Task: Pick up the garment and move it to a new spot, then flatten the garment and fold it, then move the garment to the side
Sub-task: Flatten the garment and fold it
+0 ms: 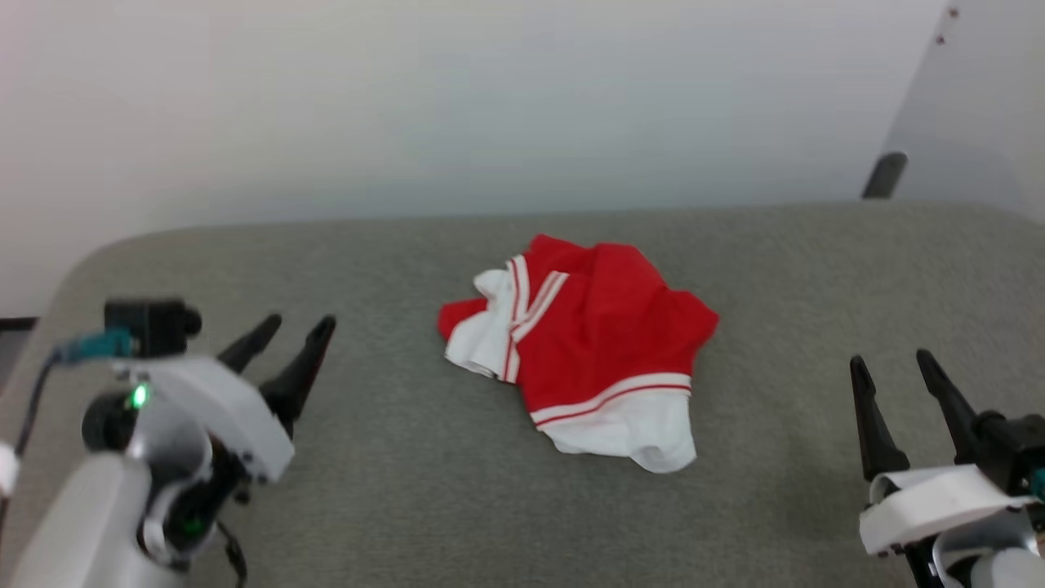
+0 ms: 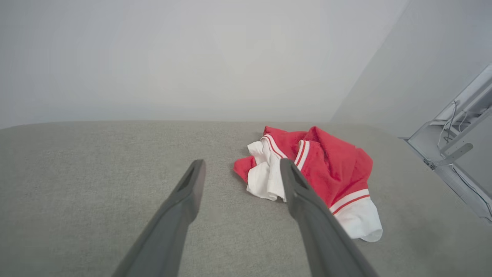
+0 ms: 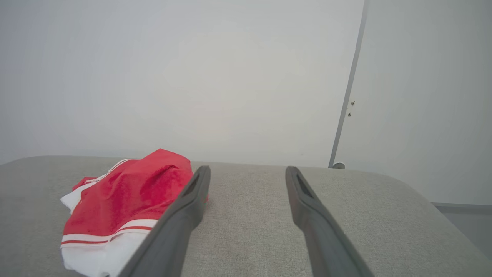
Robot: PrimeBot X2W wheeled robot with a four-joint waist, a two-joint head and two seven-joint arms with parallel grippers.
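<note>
Plainly soft and light, the garment (image 1: 604, 343) lies crumpled in a loose heap near the middle of the grey surface (image 1: 392, 490), between the two arms and touching neither. Its body is bright red cloth with a slightly fuzzy, matte nap. A white sleeve (image 1: 641, 433) spills out toward the robot below a band of red-and-white striped trim (image 1: 612, 398), and another white part (image 1: 482, 339) is bunched at the heap's left side beside more striping. It should weigh next to nothing, but it will sag, stretch and drag, so pinching a single layer would probably lift only a corner while the rest trails. The felt-like weave of the surface may also cling to the cloth a little. The raised folds along the top of the heap and the thicker striped seams look like the firmest places to take hold, since doubled fabric gives more to bite on. The left fingers (image 1: 306, 359) stand well apart and empty at the lower left, angled toward the heap. The right fingers (image 1: 869, 416) are likewise spread wide and empty at the lower right. A plain pale wall (image 1: 490, 106) rises behind.
</note>
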